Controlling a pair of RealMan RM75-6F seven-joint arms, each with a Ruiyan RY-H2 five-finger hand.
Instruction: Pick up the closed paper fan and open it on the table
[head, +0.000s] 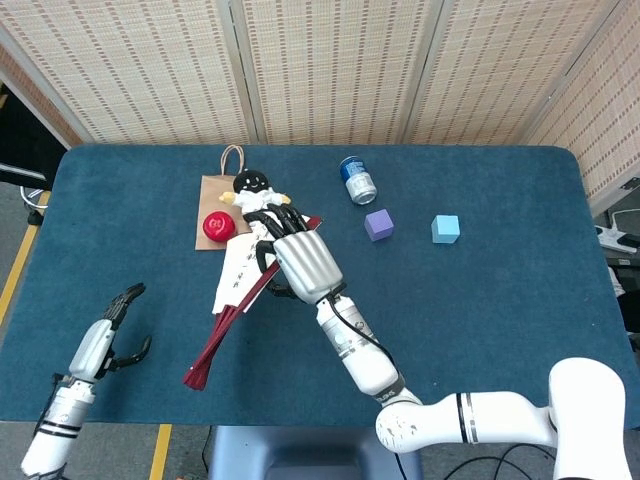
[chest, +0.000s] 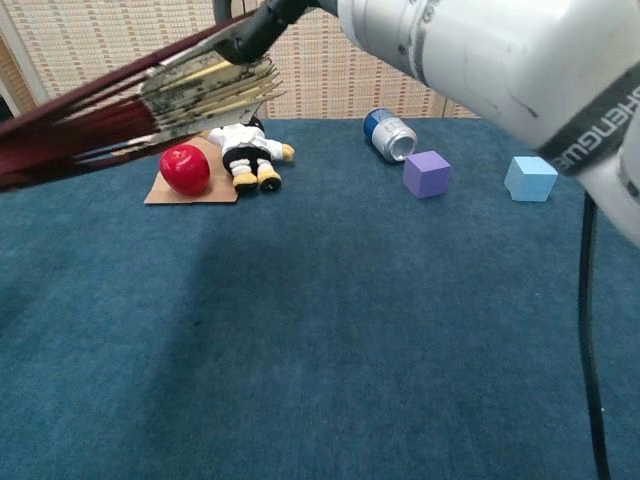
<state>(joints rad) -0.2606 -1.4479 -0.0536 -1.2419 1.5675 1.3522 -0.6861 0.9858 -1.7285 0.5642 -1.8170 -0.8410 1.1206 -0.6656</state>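
My right hand grips the paper fan near the top of its ribs and holds it high above the table. The white pleats are bunched into a narrow wedge, and the dark red ribs slant down to the left. In the chest view the fan crosses the upper left edge-on, with its red ribs running out of frame. There only dark fingers and the big silver forearm show. My left hand hovers at the table's near left edge, fingers apart and holding nothing.
A brown paper bag lies at the back left with a red apple and a plush doll on it. A blue can lies on its side. A purple cube and a light blue cube sit right of centre.
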